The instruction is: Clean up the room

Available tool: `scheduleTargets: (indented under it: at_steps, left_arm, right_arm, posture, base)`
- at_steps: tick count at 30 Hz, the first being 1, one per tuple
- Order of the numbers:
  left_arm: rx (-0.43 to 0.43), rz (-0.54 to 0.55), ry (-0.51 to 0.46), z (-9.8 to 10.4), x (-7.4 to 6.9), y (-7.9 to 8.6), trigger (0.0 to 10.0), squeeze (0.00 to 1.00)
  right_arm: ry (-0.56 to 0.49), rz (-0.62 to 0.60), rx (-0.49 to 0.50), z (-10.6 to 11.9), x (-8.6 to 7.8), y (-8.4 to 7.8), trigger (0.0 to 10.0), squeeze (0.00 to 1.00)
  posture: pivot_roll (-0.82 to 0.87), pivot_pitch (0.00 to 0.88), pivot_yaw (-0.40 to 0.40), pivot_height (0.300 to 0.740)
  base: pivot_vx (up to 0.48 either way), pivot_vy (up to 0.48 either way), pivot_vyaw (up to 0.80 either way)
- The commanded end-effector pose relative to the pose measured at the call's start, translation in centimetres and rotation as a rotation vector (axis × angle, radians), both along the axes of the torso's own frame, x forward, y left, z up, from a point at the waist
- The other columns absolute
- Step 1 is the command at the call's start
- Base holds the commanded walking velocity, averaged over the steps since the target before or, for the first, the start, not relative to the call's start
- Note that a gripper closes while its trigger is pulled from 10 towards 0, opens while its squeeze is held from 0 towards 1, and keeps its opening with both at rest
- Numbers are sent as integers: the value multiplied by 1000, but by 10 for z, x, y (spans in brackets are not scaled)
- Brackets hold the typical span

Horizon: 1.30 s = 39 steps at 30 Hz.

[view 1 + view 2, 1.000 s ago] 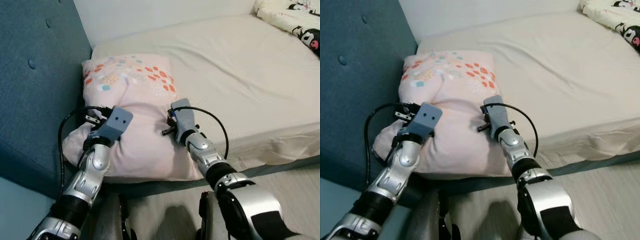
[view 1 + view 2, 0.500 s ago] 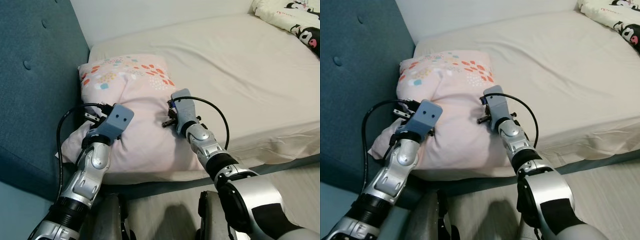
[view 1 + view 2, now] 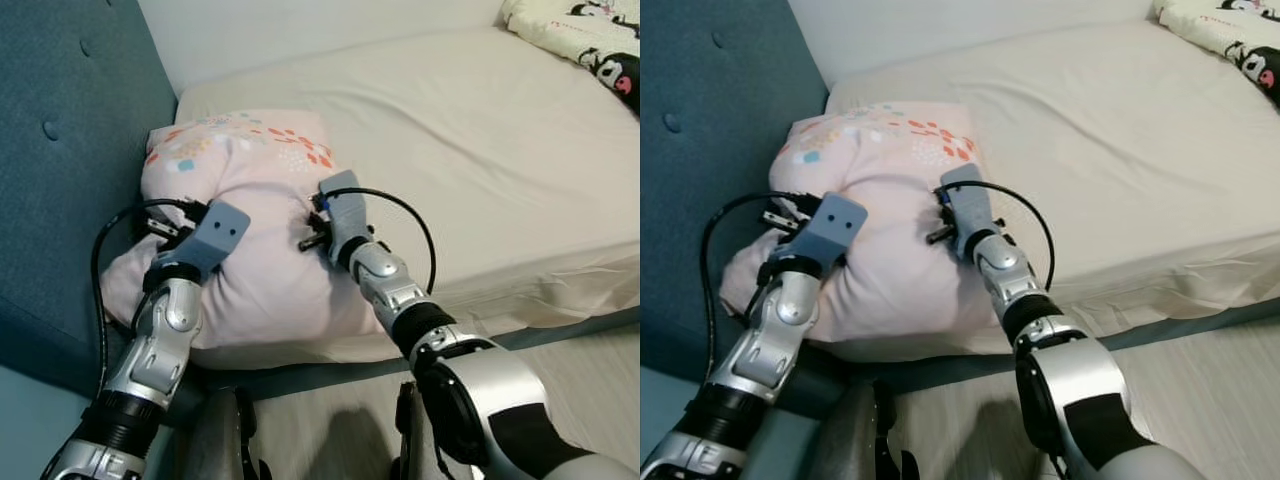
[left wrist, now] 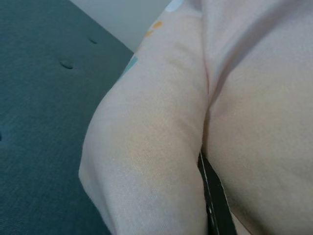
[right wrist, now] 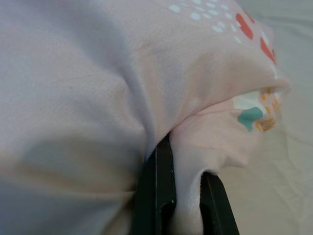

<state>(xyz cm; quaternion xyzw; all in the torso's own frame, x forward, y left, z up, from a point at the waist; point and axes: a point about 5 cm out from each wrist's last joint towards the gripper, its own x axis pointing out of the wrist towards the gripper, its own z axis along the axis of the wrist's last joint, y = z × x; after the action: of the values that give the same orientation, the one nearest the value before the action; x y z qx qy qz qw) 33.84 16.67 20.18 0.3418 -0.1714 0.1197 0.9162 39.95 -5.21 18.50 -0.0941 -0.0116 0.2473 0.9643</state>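
I have the pink pillow (image 3: 250,230) at the bed's (image 3: 480,160) head, beside the blue headboard (image 3: 70,150), pinched by both the left gripper (image 3: 165,222) and right gripper (image 5: 178,196), so next I judge an even, two-handed placement against the headboard.

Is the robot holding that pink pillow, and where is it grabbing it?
Yes. Both grippers pinch the pink pillow: the right gripper holds a fold of fabric on its right side, the left gripper is buried in a fold on its left side.
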Motion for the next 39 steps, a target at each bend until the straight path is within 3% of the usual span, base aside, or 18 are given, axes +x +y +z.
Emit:
scheduleTargets:
  at_steps: [1,4,5,12,16,17,18,22,30,31,32,33,39]
  left_arm:
    - [32,-7,-69,14,-3,-2,10000,0]
    - [32,-9,-65,14,-4,-3,10000,0]
    - [33,-13,-62,14,-5,-3,10000,0]
    - [31,-23,-53,12,-6,-6,10000,0]
    - [20,-41,-28,9,-7,-11,10000,0]
    - [20,-41,-28,9,-7,-11,10000,0]
    - [19,-40,-18,7,-8,-11,10000,0]
    - [15,-33,7,2,-9,-9,10000,0]
    - [2,-15,29,-3,-10,-4,10000,0]
    - [-7,-18,46,-6,-10,-4,10000,200]
    - [-7,-18,46,-6,-10,-4,10000,200]
    - [-24,-22,62,-7,-10,-4,10000,1000]
    - [-103,-40,96,-11,-11,-7,10000,1000]
  right_arm:
    - [-29,88,-22,0,-7,20,10000,0]
    - [-16,50,-41,-6,-6,12,10000,0]
    - [-5,21,-51,-9,-5,6,10000,1000]
    - [14,-37,-58,-15,-3,-5,10000,1000]
    - [23,-267,-82,-19,3,-33,10000,969]
    - [23,-267,-82,-19,3,-33,10000,969]
    - [36,-368,-48,-19,5,-45,10000,0]
    - [22,-440,-8,-21,4,-58,10000,0]
    - [-44,-406,12,-26,-2,-59,10000,0]
    - [-64,-408,15,-27,-3,-61,10000,0]
    - [-64,-408,15,-27,-3,-61,10000,0]
    - [-82,-419,14,-29,-5,-64,10000,0]
    - [-73,-498,39,-42,-12,-80,10000,0]
  posture:
    - [154,281,59,564]
    - [155,282,59,564]
    - [153,281,61,564]
    - [150,279,65,564]
    - [148,273,62,564]
    - [148,273,62,564]
    - [147,272,61,564]
    - [145,271,59,564]
    - [138,267,61,564]
    - [136,267,60,564]
    - [136,267,60,564]
    - [133,266,60,564]
    - [124,256,63,564]
  base:
    - [0,0,0]
    - [0,0,0]
    - [0,0,0]
    - [0,0,0]
    - [0,0,0]
    - [0,0,0]
    - [0,0,0]
    - [0,0,0]
    - [0,0,0]
    - [0,0,0]
    - [0,0,0]
    - [0,0,0]
    - [0,0,0]
